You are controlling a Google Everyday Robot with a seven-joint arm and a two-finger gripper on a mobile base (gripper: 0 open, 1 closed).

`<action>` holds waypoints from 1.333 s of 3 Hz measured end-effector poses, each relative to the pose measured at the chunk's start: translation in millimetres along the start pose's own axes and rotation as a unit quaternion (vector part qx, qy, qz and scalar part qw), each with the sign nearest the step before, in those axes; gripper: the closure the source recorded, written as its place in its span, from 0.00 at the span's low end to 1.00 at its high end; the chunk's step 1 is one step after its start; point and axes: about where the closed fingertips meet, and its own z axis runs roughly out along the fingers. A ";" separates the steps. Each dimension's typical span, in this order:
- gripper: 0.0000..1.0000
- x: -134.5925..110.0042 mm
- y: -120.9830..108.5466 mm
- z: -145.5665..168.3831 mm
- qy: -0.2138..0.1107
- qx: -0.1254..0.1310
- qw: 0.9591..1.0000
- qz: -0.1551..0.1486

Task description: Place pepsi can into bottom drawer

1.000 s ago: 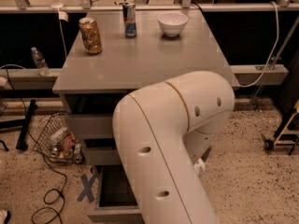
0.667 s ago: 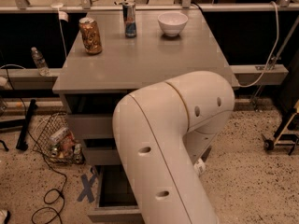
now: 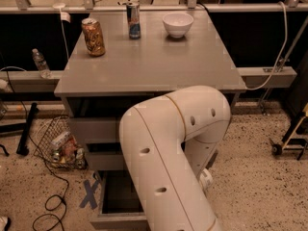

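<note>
The bottom drawer (image 3: 115, 220) of the grey cabinet is pulled open at the lower middle, and the part of its inside that shows is dark. My white arm (image 3: 163, 167) bends down in front of the cabinet and covers the right part of the drawer. My gripper is hidden behind the arm and does not show. The pepsi can is out of view.
On the cabinet top (image 3: 154, 66) stand an orange-gold can (image 3: 93, 37), a slim blue-silver can (image 3: 134, 20) and a white bowl (image 3: 177, 24). A wire basket with trash (image 3: 60, 143) and cables lie on the floor at the left. A blue tape cross (image 3: 90, 194) marks the floor.
</note>
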 end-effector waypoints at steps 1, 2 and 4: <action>1.00 6.6 -6.7 15.9 -0.020 0.001 1.000 -0.010; 1.00 19.5 3.3 38.1 -0.028 0.000 0.999 -0.039; 1.00 31.0 38.6 61.8 -0.036 -0.009 0.995 -0.090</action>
